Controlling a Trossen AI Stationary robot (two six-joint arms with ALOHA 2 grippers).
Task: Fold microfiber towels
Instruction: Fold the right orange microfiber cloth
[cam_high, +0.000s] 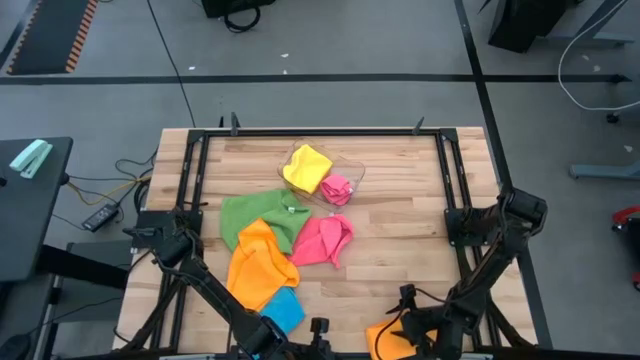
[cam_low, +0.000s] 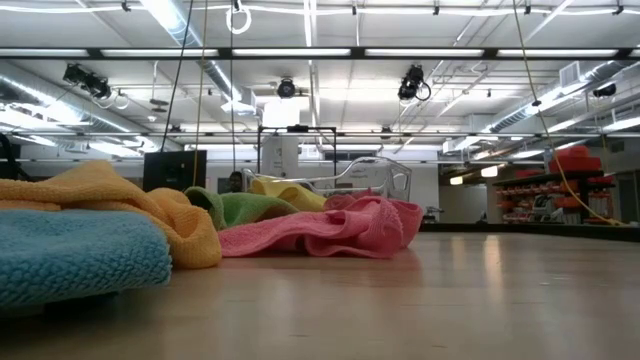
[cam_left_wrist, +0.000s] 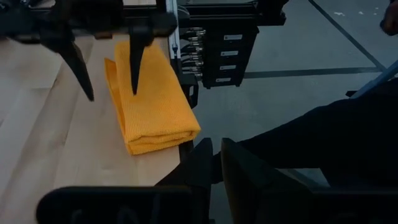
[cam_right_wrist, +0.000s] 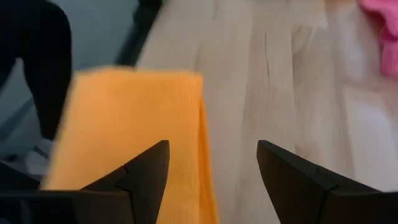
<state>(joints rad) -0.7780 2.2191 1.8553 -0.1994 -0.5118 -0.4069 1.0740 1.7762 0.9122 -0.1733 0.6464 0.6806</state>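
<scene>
A folded orange towel lies flat at the table's near edge, right of the middle. My right gripper stands open over it, one finger above the towel, the other above bare wood. My left gripper is shut on nothing at the near edge, close to the folded towel's left. Crumpled towels lie mid-table: green, orange, blue and pink. A yellow towel and a small pink one sit in a clear tray.
The clear plastic tray stands at the far middle of the table. Black frame rails run along the left, right and far edges. Bare wood lies between the pink towel and my right arm.
</scene>
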